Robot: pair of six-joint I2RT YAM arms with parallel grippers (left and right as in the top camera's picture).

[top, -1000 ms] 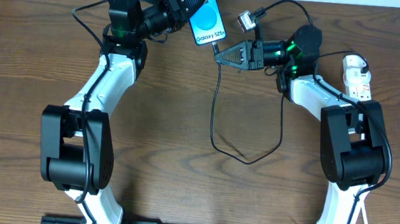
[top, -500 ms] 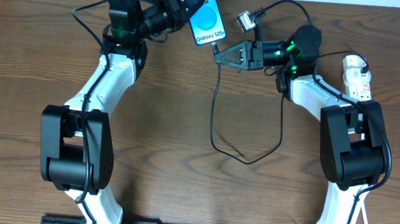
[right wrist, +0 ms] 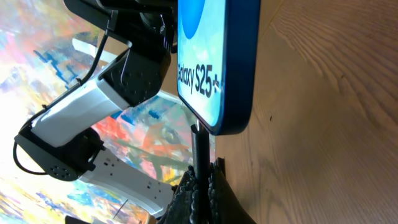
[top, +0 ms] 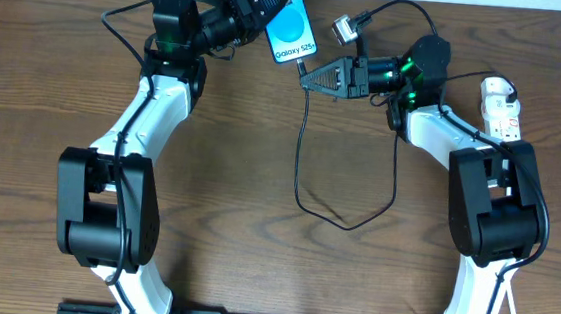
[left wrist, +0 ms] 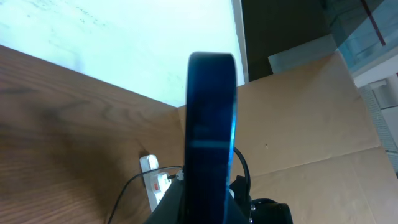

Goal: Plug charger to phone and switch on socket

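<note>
My left gripper is shut on the phone, which it holds up off the table at the back; the cyan screen reads "Galaxy S25+". In the left wrist view the phone stands edge-on between the jaws. My right gripper is shut on the charger's black cable just behind its plug tip. In the right wrist view the tip meets the bottom edge of the phone. The cable loops down over the table and back up. The white socket lies at the far right with a white plug in it.
The socket strip also shows in the left wrist view, with a red switch and a lead. A silver-fronted camera sits on the right arm. A cardboard panel stands beyond the table's right edge.
</note>
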